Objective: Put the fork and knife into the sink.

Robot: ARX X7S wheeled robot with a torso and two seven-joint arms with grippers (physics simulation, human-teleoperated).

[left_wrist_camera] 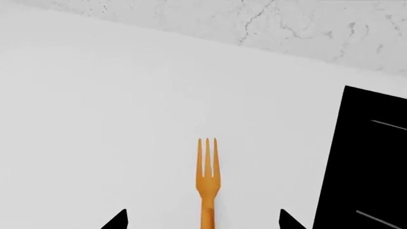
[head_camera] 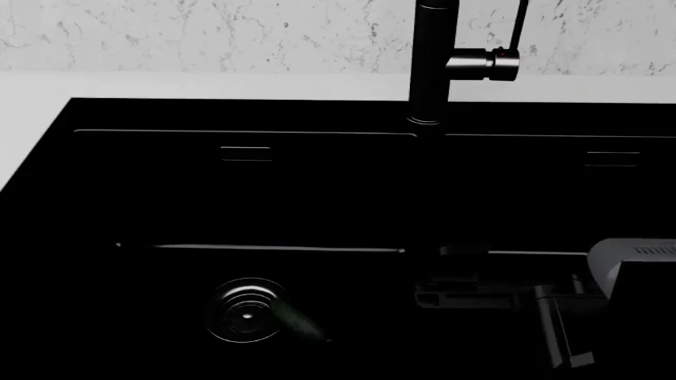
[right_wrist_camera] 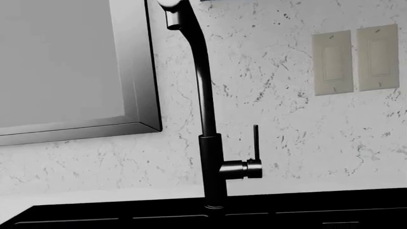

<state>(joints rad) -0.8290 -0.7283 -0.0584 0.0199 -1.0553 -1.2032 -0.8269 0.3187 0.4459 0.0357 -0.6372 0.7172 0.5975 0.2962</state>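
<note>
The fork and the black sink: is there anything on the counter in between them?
No. In the left wrist view, only bare white counter lies between the fork and the sink.

The head view looks steeply down from close above into the sink [head_camera: 127,198], with its faucet [head_camera: 428,63] rising at the far rim against the marbled wall [head_camera: 211,36]. The left wrist view hangs low over the white desk [left_wrist_camera: 95,119], facing along it toward that same wall, with the fork [left_wrist_camera: 207,181] just ahead between the left hand's [left_wrist_camera: 203,220] two dark tips and a corner of the sink at one edge. The right wrist view sits low near the sink's far rim and faces nearly level at the wall, sharing the faucet and rim with the head view.
</note>
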